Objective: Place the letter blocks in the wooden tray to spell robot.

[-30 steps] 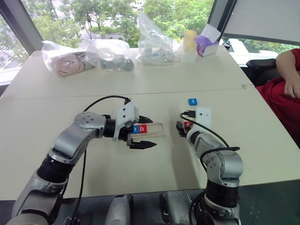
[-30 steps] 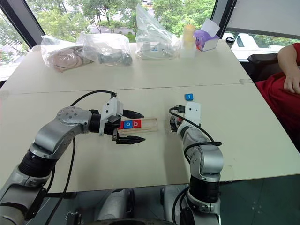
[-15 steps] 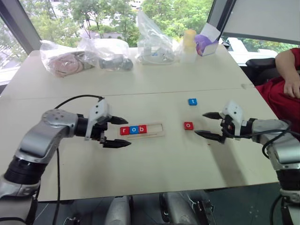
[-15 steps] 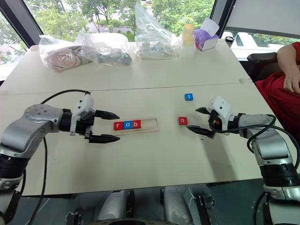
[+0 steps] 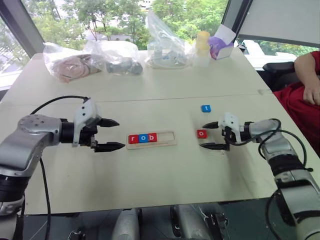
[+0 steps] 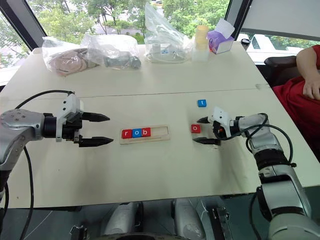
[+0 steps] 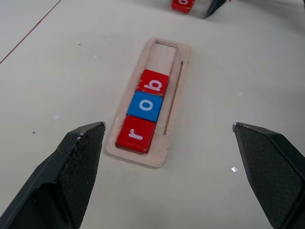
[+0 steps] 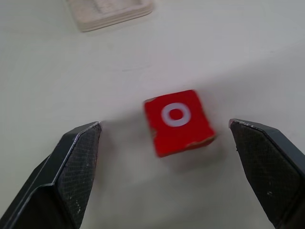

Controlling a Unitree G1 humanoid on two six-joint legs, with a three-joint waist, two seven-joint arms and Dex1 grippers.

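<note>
Wood tray (image 5: 167,139): red r, blue o, red b

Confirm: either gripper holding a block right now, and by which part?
Nothing held. The right gripper is open, its fingers either side of the red o block on the table. The left gripper is open, empty.

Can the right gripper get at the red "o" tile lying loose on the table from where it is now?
Probably yes. The right gripper is open and pointed at the small red square "o" tile, which lies flat on bare table just ahead of its fingertips, with nothing between them.
</note>
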